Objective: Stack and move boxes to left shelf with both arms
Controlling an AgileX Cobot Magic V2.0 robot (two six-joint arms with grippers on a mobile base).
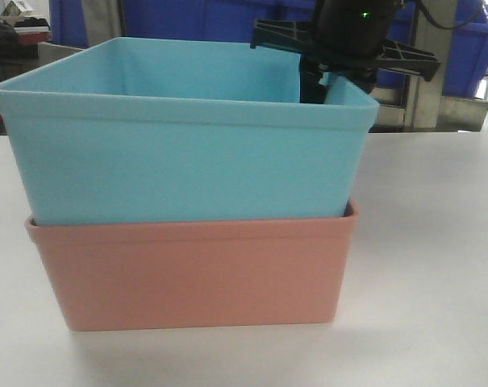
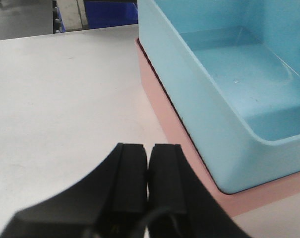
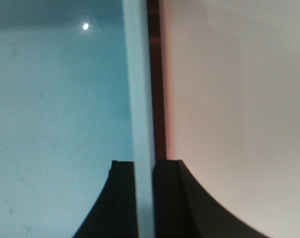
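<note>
On the plain white tabletop (image 1: 437,258), the light blue open-topped rectangular plastic bin (image 1: 187,153) sits nested inside the salmon pink plastic bin (image 1: 195,274) of similar shape, its lipped rim standing well above the pink one. By that, the stacking looks unfinished and is still the step in hand.

The right gripper (image 3: 144,198) reaches down over the blue bin's right wall. In its wrist view, the 2 black fingers (image 3: 121,203) straddle that wall, 1 inside and 1 outside, and the wall fills the gap between them, so I judge it clamped on the blue bin.

The left gripper (image 2: 149,178) hovers over bare tabletop just beside the pink bin's left side. Its 2 pads are pressed together with nothing between them, and it touches neither bin.

The next move probably calls for the right gripper to lower the blue bin further into the pink one and let go. A shelf with dark items appears at the front view's top left; dark blue glossy bins (image 1: 195,18) also show behind.
</note>
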